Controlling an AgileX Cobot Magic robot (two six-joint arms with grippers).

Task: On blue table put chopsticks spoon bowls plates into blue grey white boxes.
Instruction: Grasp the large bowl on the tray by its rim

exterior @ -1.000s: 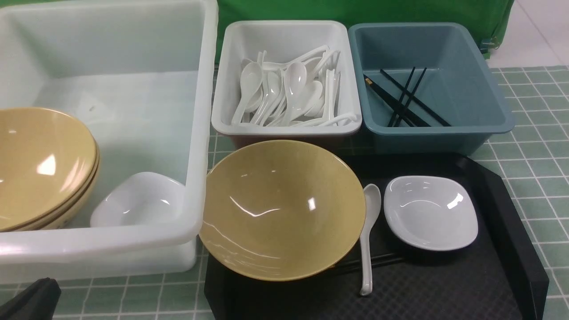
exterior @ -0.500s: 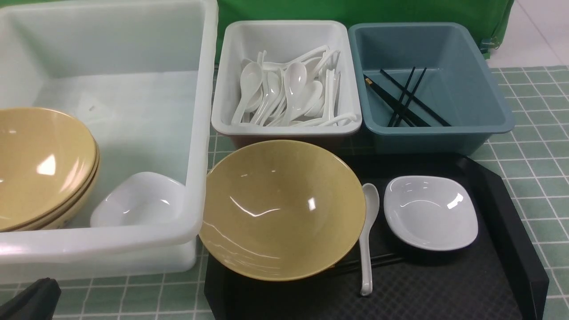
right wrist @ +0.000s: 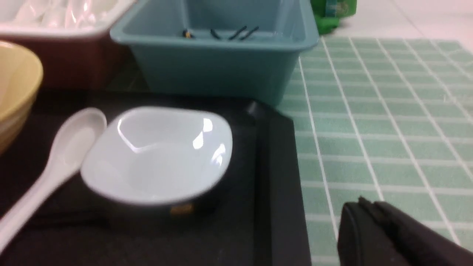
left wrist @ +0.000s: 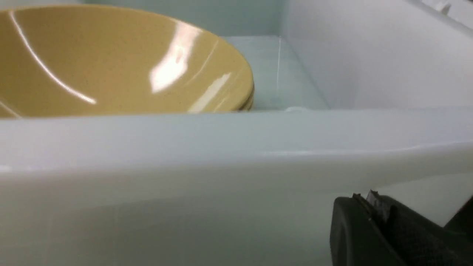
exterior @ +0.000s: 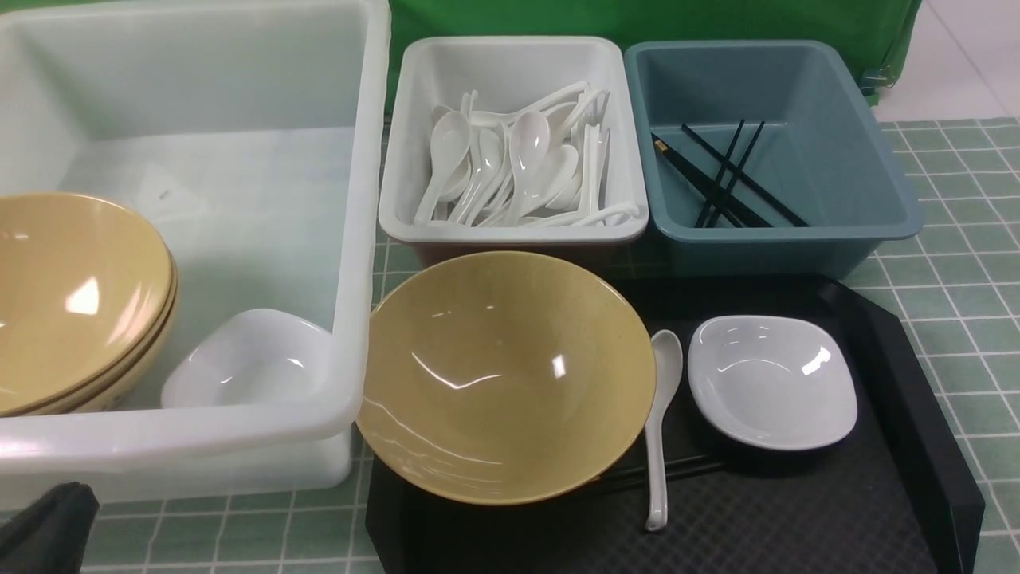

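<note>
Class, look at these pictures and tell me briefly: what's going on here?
A two-armed robot is sorting tableware into bins. The big white tub already holds stacked tan bowls and a white dish; the white bin holds spoons, the blue-grey bin chopsticks. On the black tray a bowl, a spoon and a plate remain. The left gripper sits outside the tub's near wall, the right gripper over the cloth beside the tray; neither is seen holding anything.

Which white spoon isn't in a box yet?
The glossy white soup spoon lying on the black textured tray, between tan bowl and white dish; the other spoons fill the white bin.
</note>
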